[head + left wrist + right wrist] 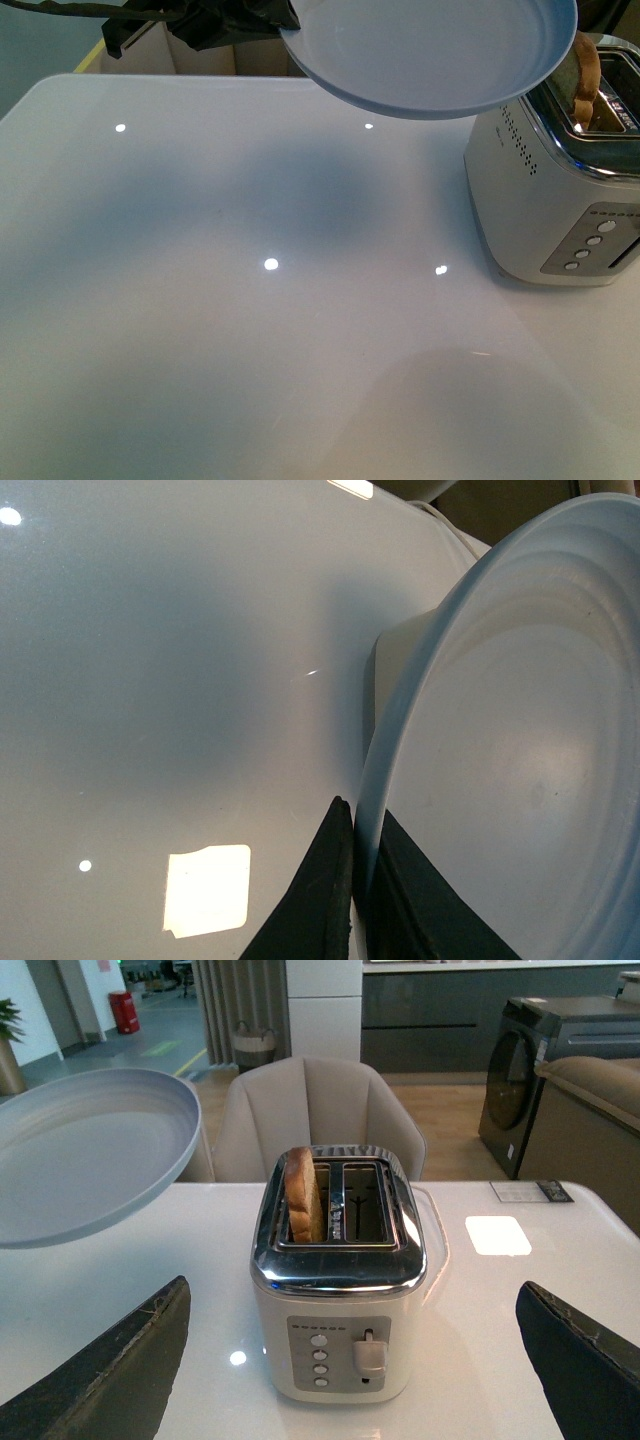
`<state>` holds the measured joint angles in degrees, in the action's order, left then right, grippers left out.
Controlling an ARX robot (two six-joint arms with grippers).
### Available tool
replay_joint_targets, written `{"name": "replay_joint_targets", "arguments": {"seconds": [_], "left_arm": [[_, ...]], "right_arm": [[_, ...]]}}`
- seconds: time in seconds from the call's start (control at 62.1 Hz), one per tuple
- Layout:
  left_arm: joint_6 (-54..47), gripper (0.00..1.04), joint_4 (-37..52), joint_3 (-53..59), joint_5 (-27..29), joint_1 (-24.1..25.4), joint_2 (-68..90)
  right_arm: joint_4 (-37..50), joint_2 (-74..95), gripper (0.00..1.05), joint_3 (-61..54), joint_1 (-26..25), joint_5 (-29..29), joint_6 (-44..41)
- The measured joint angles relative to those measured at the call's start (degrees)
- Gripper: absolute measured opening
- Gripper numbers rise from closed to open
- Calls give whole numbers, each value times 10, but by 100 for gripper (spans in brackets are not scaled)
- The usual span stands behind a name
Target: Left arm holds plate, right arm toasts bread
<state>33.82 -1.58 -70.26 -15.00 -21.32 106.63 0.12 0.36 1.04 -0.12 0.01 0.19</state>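
The left arm [215, 20], wrapped in a dark crinkled covering, reaches in from the far left edge of the bench [250, 330]. The left gripper [362, 815] is clenched on the rim of the plate [430, 50], with one black finger [325, 880] on each face of the rim. The pale blue-grey plate hangs in the air above the far side of the bench, slightly tilted and bare, just beside the top of the toaster [550, 190]. It casts a soft shadow on the surface below.

The right gripper [352, 1290] is released. Its two dark fingers [110, 1370] are spread wide and hold nothing, and they face the toaster's button end from a short way off.

The bread [303, 1195] stands upright in the toaster slot nearer the plate, its rounded crust sticking out above the chrome top.

The bench is glossy white and dotted with reflections of ceiling lights. Beyond it stand a beige upholstered chair [320, 1110], a dark appliance [540, 1060], grey curtains [235, 1000] and a wooden floor.
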Motion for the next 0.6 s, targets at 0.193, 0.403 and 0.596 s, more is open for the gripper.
{"name": "replay_joint_targets", "arguments": {"seconds": [0.193, 0.403, 0.596], "left_arm": [[0, 3, 0, 0, 0, 0, 0], [0, 3, 0, 0, 0, 0, 0], [0, 3, 0, 0, 0, 0, 0]], "right_arm": [[0, 0, 96, 0, 0, 0, 0], [0, 0, 96, 0, 0, 0, 0], [0, 0, 96, 0, 0, 0, 0]]}}
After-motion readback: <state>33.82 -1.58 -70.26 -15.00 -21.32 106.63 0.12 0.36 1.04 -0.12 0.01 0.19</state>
